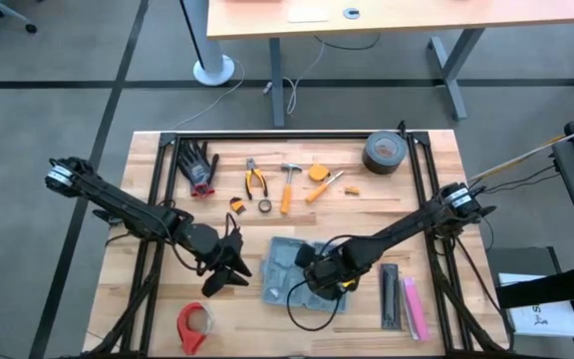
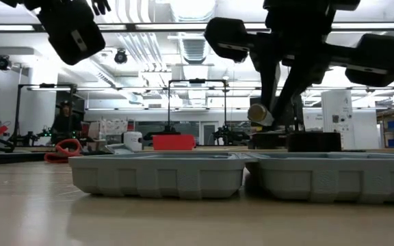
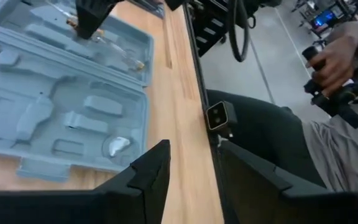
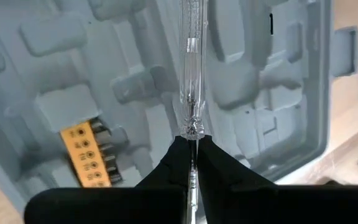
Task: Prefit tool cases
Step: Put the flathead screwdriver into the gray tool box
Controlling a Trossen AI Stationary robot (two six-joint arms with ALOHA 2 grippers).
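right gripper [image 4: 191, 146] pinches a clear screwdriver [image 4: 189, 68] just above the open tool case [image 1: 289, 271], left gripper [image 1: 235, 267] parted, empty beside it.

matt grey plastic tool case [image 1: 285, 267] on pale wood table [image 1: 147, 214].

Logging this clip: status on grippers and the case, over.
Right gripper shut on clear-handled screwdriver, over open tool case. Left gripper open, empty, beside case. Yellow bit holder seated. Nothing blocking.
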